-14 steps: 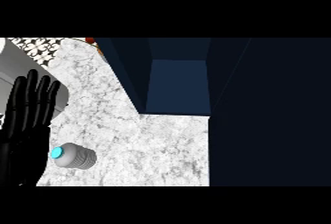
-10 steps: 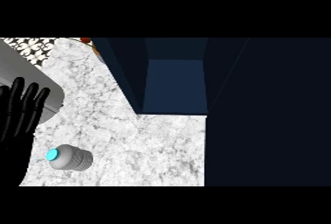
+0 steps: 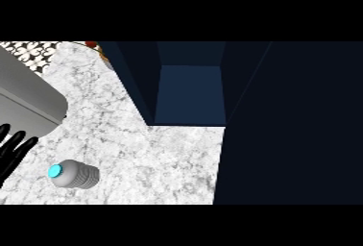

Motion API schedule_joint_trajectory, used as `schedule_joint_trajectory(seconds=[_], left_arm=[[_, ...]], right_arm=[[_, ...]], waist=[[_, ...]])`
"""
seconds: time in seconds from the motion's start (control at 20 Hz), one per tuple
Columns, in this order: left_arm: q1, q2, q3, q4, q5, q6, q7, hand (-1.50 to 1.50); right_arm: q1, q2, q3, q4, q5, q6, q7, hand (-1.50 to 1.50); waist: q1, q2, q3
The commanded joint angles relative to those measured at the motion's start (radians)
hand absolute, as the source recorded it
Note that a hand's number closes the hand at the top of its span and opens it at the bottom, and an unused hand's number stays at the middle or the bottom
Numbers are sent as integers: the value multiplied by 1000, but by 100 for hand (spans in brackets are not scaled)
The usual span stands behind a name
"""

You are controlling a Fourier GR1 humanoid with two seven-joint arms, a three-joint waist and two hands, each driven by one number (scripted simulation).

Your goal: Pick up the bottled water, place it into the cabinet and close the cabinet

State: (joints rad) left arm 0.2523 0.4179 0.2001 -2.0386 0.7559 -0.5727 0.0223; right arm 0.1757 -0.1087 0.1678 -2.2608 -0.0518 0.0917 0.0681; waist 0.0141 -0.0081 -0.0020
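The bottled water stands upright on the marble counter at the lower left; it is a ribbed grey bottle with a cyan cap, seen from above. My left hand shows only as straight black fingers at the left edge, open, just left of and above the bottle, not touching it. The dark blue cabinet stands open at the upper middle, its inside visible. My right hand is out of view.
A grey box-like object fills the upper left. A patterned tile wall lies behind it. The cabinet's dark door and side take up the right half. A small reddish object peeks by the cabinet's top left corner.
My left hand has slid down and left, now mostly off the left edge. The view has shifted, so the bottle and counter sit slightly further left in the picture.
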Motion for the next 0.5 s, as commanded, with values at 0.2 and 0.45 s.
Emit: schedule_joint_trajectory(seconds=[0.2,0.45], left_arm=[[174,258,253,61,450,-219,80,-150],[183,251,309,215,449,-359,98,-150]], right_arm=[[63,18,107,-209,26,-34,169,-150],[21,3,94,-275,13,-39,285,-150]], waist=[[-1,3,2],[-8,6,1]])
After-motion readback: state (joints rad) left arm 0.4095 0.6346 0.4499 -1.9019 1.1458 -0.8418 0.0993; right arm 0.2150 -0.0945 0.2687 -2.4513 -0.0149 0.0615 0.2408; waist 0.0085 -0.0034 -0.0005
